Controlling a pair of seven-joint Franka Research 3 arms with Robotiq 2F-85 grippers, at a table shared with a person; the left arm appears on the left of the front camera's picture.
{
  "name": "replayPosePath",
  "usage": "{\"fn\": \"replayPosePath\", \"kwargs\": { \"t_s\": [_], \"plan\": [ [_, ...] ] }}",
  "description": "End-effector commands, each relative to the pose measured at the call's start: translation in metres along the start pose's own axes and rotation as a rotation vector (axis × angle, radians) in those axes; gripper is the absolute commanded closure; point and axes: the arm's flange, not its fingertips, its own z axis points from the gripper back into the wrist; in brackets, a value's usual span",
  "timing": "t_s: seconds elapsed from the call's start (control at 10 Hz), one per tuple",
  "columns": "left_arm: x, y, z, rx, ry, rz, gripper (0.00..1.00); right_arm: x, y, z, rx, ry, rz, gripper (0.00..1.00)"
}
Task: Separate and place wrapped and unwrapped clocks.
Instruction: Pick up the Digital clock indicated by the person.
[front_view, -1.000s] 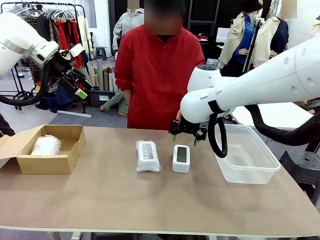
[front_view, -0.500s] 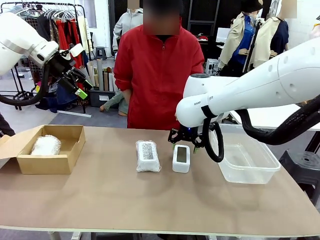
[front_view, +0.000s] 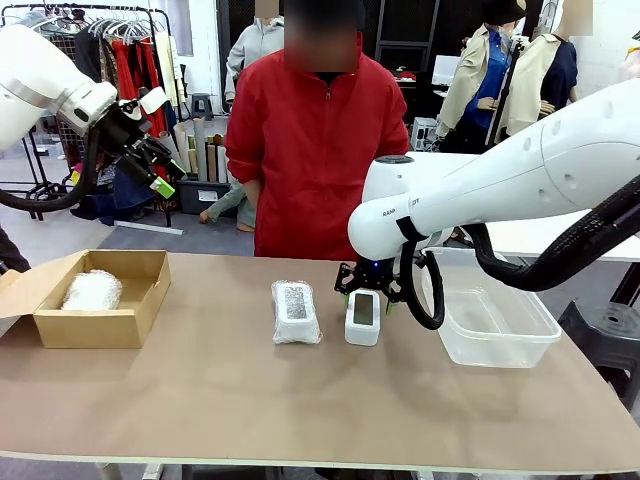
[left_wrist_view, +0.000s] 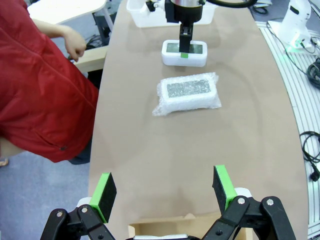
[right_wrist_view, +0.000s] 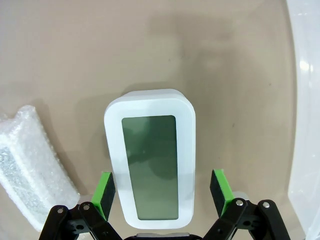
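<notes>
Right gripper (right_wrist_view: 163, 191) hung directly over bare clock (right_wrist_view: 150, 155), jaws spread wide, green pads flanking its long sides, apparently no contact yet. Clock lay flat, screen up, long axis crosswise to closing line; pinch across short width looked right. Labelled wrapped clock (front_view: 295, 311) just beside bare clock, at an angle to it. Clear tub (front_view: 500, 352) near, on opposite side. Left gripper (front_view: 155, 172) spread, empty, raised well apart from bare clock. Right arm nearer.

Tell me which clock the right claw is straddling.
The bare white clock with the grey-green screen, straddled by the open right claw. The others are bubble-wrapped: the labelled bundle beside it, the plain bundle in the cardboard box.
</notes>
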Motion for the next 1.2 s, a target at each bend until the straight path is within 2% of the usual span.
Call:
{"fn": "replayPosePath", "kwargs": {
  "t_s": [0.0, 0.3, 0.8, 1.1],
  "plan": [
    [0.0, -0.001, 0.002, 0.002, 0.0, 0.002, 0.0, 0.006, 0.008, -0.003, -0.017, 0.017, -0.037, 0.0],
    [0.0, -0.001, 0.002, 0.002, 0.0, 0.002, 0.0, 0.008, 0.01, -0.011, -0.021, 0.03, -0.039, 0.0],
    [0.0, -0.001, 0.002, 0.002, 0.0, 0.002, 0.0, 0.01, 0.006, -0.013, -0.019, 0.044, -0.033, 0.99],
    [0.0, -0.001, 0.002, 0.002, 0.0, 0.002, 0.0, -0.001, 0.003, 0.022, -0.043, 0.027, 0.037, 1.0]
  ]
}}
